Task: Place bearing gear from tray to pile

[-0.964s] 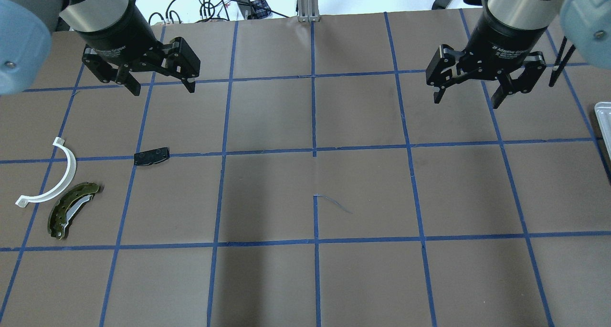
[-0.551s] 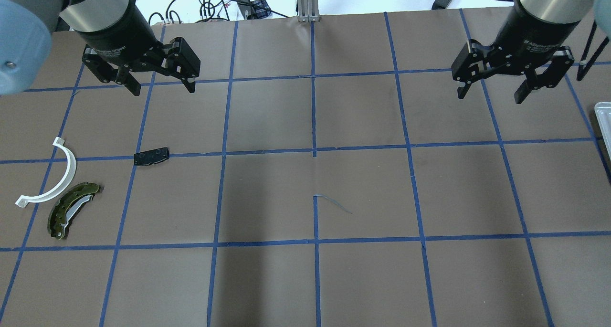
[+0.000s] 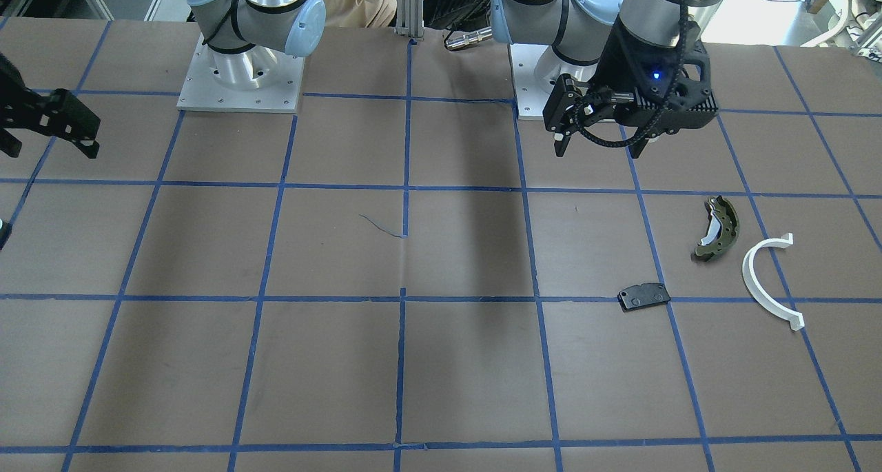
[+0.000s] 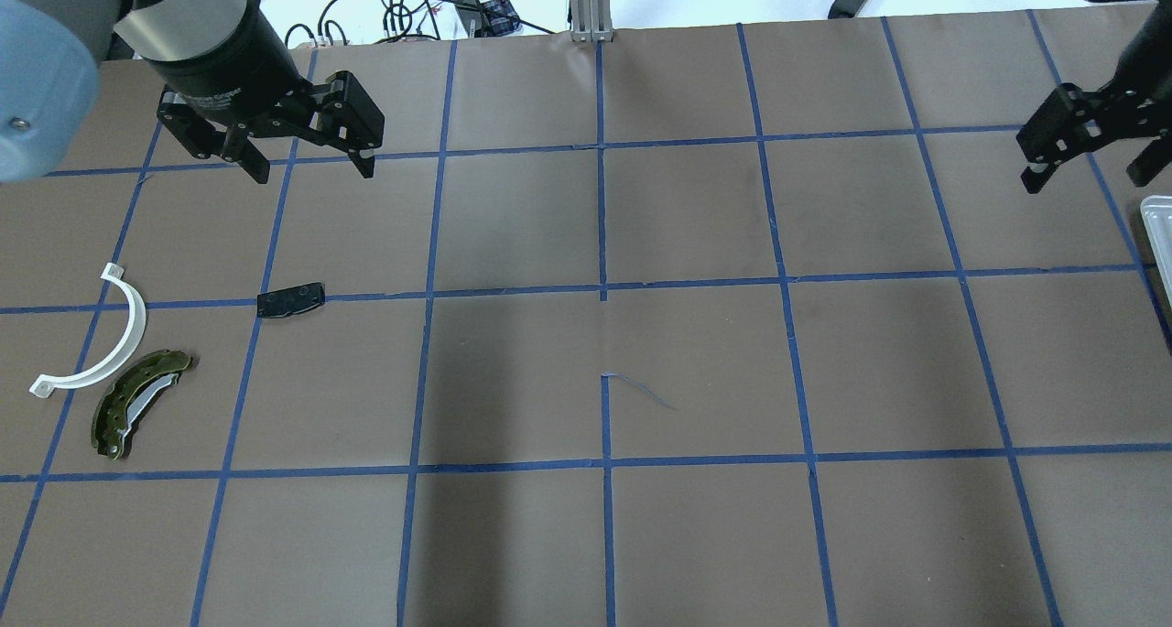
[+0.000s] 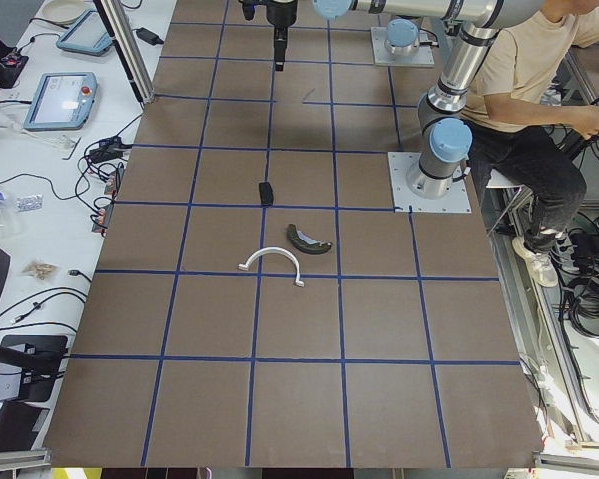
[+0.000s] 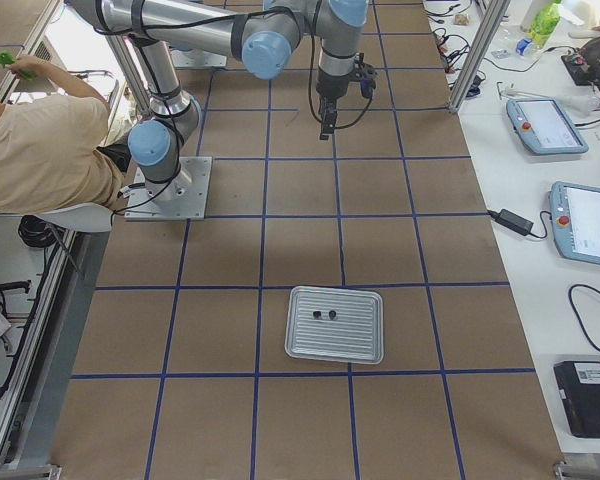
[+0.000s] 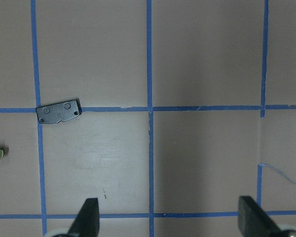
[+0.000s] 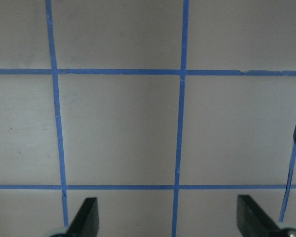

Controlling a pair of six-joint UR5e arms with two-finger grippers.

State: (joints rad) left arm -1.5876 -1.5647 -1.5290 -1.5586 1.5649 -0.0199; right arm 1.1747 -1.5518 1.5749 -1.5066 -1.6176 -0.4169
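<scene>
The silver tray [image 6: 365, 345] holds two small dark parts [image 6: 323, 316], too small to tell apart; only its edge [image 4: 1158, 229] shows in the overhead view. The pile lies on the table's left: an olive-green brake shoe [image 4: 112, 415] [image 3: 723, 231], a white half-ring [image 4: 139, 320] [image 3: 750, 273] and a black pad [image 4: 290, 299] [image 3: 643, 296] [image 7: 58, 112]. My left gripper [image 4: 313, 171] [image 3: 598, 150] [image 7: 170, 219] hangs open and empty above and beyond the pad. My right gripper [image 4: 1088, 180] [image 8: 170, 217] is open and empty over bare table, just left of the tray's edge.
The table is brown paper with a blue tape grid [image 4: 602, 293]. A person [image 6: 40, 140] sits behind the robot bases. Cables and tablets [image 6: 585, 220] lie on the bench beyond the table's far edge. A loose tape strand [image 4: 641, 391] lies at mid-table.
My right gripper has moved to the right, toward the tray's edge, still open. The left gripper and the pile have not moved.
</scene>
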